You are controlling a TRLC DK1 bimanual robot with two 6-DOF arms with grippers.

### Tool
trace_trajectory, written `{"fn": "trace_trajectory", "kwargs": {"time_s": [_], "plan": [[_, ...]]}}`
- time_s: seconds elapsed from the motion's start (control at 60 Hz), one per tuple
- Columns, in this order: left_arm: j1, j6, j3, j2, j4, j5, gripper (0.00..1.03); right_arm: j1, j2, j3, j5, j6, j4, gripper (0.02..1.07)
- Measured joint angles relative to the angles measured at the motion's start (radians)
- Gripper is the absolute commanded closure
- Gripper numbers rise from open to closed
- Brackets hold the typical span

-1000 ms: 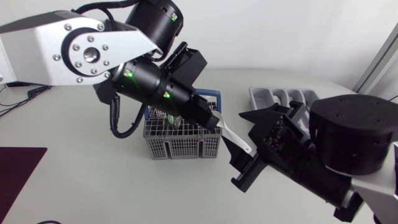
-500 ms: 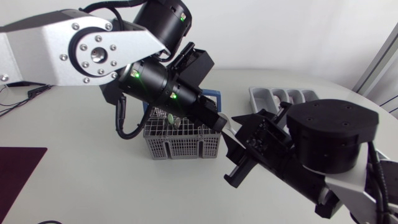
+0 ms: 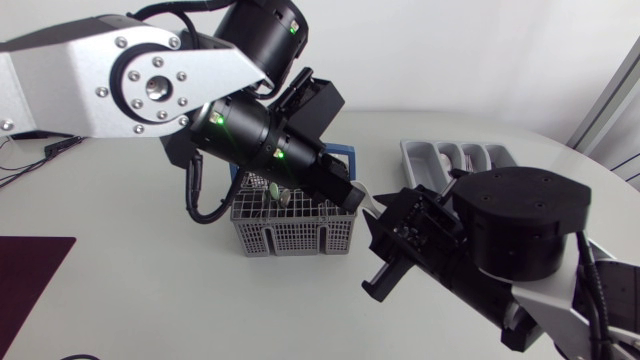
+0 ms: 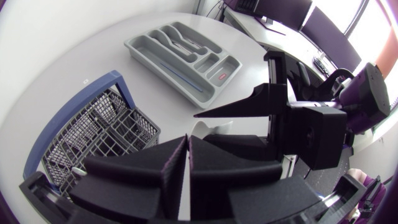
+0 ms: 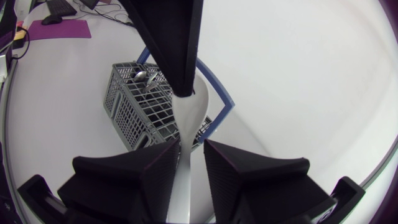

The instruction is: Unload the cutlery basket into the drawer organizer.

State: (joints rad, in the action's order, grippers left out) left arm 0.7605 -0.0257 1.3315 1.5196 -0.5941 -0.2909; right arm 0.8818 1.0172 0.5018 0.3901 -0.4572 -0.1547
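White and smooth, a long utensil (image 5: 189, 112) hangs in the air just beside the cutlery basket (image 3: 290, 232), clamped at its upper end by the left gripper (image 4: 186, 146). Its lower length runs down between the fingers of the right gripper (image 5: 189, 152), which stand apart with a gap showing on one side, so nothing is pinched there yet.

This looks like a handover. Done well, the right fingers would close squarely on the flat handle before the left lets go (a glossy handle may slip if caught on its edge), with both arms steady.

Some metal cutlery (image 5: 142, 76) remains in the basket's far cells. The drawer organizer (image 4: 140, 50) sits well apart on the table and holds pale pieces (image 4: 180, 40) in its long compartments and something small and red (image 4: 222, 76) in an end one
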Motion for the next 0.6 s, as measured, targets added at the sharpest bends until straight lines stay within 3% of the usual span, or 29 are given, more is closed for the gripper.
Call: {"fn": "trace_trajectory", "kwargs": {"time_s": [0.1, 0.367, 0.433, 0.5, 0.583, 0.6], "plan": [[0.000, 0.000, 0.000, 0.000, 0.001, 0.000, 0.88, 0.000, 0.003, 0.000, 0.000, 0.000, 0.000, 0.94], [0.000, 0.000, 0.000, 0.000, 0.000, 0.000, 0.88, 0.000, 0.005, 0.000, 0.000, 0.000, 0.000, 0.96], [0.000, 0.000, 0.000, 0.000, 0.000, 0.000, 0.77, 0.000, 0.005, 0.000, 0.000, 0.000, 0.000, 0.96], [0.000, 0.000, 0.000, 0.000, -0.002, -0.003, 0.46, 0.000, 0.005, 0.000, 0.000, 0.000, 0.000, 0.96], [0.001, 0.000, 0.000, 0.000, -0.005, -0.008, 0.18, 0.000, 0.005, 0.000, 0.000, 0.000, 0.005, 0.96], [0.001, 0.000, 0.001, 0.000, -0.005, -0.008, 0.17, 0.000, 0.005, 0.000, -0.001, 0.000, 0.010, 0.96]]}}
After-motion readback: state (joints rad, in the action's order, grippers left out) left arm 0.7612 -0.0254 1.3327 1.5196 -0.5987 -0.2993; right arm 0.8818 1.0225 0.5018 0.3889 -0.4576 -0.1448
